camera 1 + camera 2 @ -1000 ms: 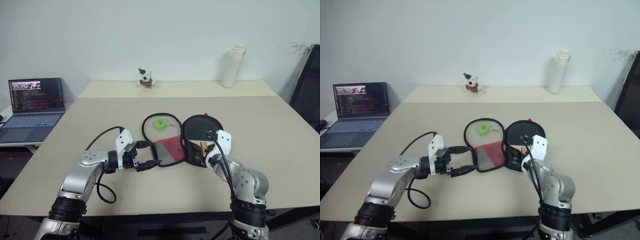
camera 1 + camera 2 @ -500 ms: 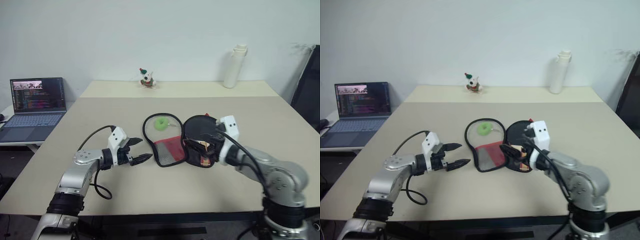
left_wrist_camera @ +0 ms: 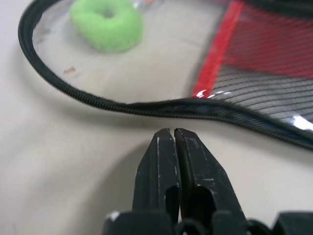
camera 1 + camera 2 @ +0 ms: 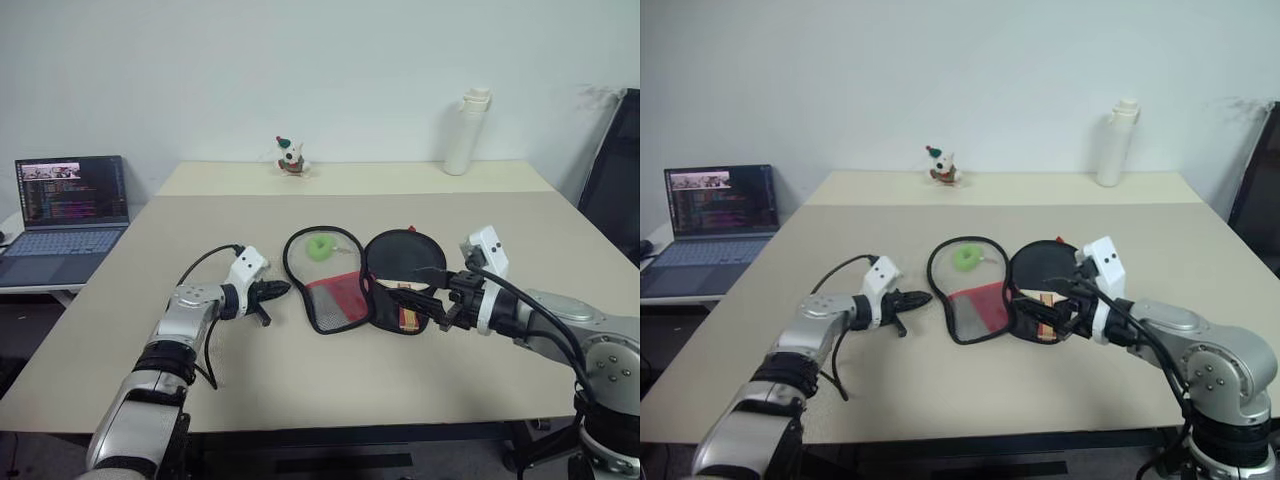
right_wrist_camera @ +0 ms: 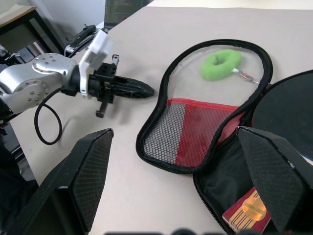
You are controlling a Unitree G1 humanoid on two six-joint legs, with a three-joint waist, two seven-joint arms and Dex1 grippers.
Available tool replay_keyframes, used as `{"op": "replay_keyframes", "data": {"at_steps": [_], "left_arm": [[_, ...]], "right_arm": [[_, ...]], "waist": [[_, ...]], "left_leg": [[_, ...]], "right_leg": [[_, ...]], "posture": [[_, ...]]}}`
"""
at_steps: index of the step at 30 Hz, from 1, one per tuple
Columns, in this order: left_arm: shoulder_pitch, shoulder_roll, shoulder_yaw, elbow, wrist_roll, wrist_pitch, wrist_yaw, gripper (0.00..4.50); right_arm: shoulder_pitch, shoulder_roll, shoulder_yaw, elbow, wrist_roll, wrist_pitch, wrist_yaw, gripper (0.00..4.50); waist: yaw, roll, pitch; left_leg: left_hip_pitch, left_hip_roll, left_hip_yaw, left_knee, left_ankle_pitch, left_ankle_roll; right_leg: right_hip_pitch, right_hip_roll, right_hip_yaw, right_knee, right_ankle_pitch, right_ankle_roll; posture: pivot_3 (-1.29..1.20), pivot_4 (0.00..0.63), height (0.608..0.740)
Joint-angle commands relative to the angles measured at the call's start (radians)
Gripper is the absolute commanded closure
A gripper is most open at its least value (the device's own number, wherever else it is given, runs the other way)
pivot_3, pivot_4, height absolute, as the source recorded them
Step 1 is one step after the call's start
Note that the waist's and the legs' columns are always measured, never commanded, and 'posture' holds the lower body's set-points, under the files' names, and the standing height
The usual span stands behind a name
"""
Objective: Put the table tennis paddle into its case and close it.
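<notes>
Left gripper (image 4: 281, 288) closed, empty, at 9 o'clock of open case (image 4: 335, 300); right gripper (image 4: 415, 293) open over paddle (image 4: 405, 262).

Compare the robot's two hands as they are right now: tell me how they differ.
The left hand has its black fingers pressed together, empty; the right hand has its fingers spread wide. The left hand sits low at the zipper rim of the open case, on its mesh flap side; the right hand hangs over the paddle lying in the other half. Both hold nothing.
</notes>
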Motion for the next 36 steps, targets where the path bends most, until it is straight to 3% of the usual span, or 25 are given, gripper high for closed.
{"op": "replay_keyframes", "data": {"at_steps": [1, 11, 22, 26, 36], "left_arm": [[-0.057, -0.018, -0.014, 0.086, 0.052, -0.069, 0.046, 4.47], [-0.161, -0.142, -0.001, 0.206, 0.061, -0.146, 0.065, 4.47], [-0.365, -0.250, 0.011, 0.259, 0.061, -0.203, 0.017, 4.47], [-0.430, -0.340, 0.002, 0.303, 0.076, -0.218, 0.044, 4.47], [-0.459, -0.403, 0.014, 0.349, 0.092, -0.230, 0.072, 4.47]], "right_arm": [[0.001, -0.012, -0.003, -0.031, 0.016, -0.031, -0.004, 0.06], [0.034, -0.033, -0.011, -0.041, 0.024, -0.052, -0.009, 0.06], [0.108, -0.154, -0.062, -0.005, 0.017, -0.091, 0.021, 0.06], [0.155, -0.195, -0.101, 0.007, 0.010, -0.096, 0.026, 0.06], [0.197, -0.215, -0.144, 0.037, -0.009, -0.098, -0.017, 0.06]], "waist": [[0.001, 0.000, 0.000], [0.026, -0.001, 0.000], [0.024, -0.004, 0.001], [0.023, -0.004, 0.001], [0.019, -0.005, 0.002]], "left_leg": [[0.000, 0.000, 0.000, 0.000, 0.000, 0.000], [-0.001, -0.001, 0.000, 0.001, 0.000, 0.000], [-0.006, -0.002, -0.003, 0.003, 0.000, 0.000], [-0.006, -0.002, -0.003, 0.003, 0.000, 0.000], [-0.004, -0.001, -0.002, 0.002, 0.000, 0.000]], "right_leg": [[0.000, 0.000, 0.000, 0.000, 0.000, 0.000], [0.000, -0.001, -0.001, 0.000, 0.001, 0.001], [-0.001, -0.001, -0.004, -0.002, 0.002, 0.000], [-0.001, -0.001, -0.004, -0.002, 0.002, 0.001], [-0.002, 0.000, -0.002, -0.001, 0.001, 0.002]], "posture": [[0.00, 0.150, 0.740], [0.00, 0.150, 0.740], [0.00, 0.150, 0.740], [0.00, 0.150, 0.740], [0.00, 0.150, 0.740]]}}
